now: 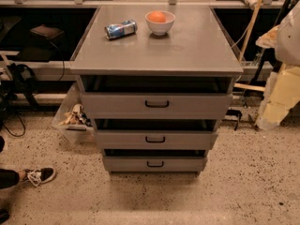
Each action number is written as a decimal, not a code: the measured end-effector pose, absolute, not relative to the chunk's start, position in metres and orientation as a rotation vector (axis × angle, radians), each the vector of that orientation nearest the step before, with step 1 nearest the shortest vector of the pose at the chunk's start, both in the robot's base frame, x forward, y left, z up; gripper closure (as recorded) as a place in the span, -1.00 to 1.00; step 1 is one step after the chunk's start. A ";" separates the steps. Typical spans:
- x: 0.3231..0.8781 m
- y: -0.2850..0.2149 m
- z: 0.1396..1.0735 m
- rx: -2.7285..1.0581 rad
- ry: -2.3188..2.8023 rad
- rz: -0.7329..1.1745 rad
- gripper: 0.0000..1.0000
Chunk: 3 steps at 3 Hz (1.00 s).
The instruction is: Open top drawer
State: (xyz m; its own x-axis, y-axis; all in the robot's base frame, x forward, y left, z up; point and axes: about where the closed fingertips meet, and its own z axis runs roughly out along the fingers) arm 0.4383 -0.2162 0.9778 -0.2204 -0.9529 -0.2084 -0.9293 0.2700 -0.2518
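The grey cabinet (154, 50) stands in the middle of the camera view with three grey drawers stacked below its top. The top drawer (112, 105) is the widest, with a flat front and a small black loop handle (157, 104). A dark gap shows between its front and the cabinet top. The two lower drawers (122, 139) (126, 163) have the same black handles. My gripper is in view. A white rounded shape (289, 32) at the right edge is part of my arm.
A blue can (121, 29) lies on its side on the cabinet top beside a white bowl (160, 24) holding an orange. A clear plastic bin (70, 118) sits at the cabinet's left. A person's shoe (40, 175) is at the lower left. My open gripper is at the right.
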 end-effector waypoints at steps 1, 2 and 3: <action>0.438 -0.216 0.978 -1.721 2.227 -0.104 -1.00; 0.447 -0.203 0.965 -1.695 2.213 -0.097 -1.00; 0.476 -0.157 0.926 -1.682 2.190 -0.075 -1.00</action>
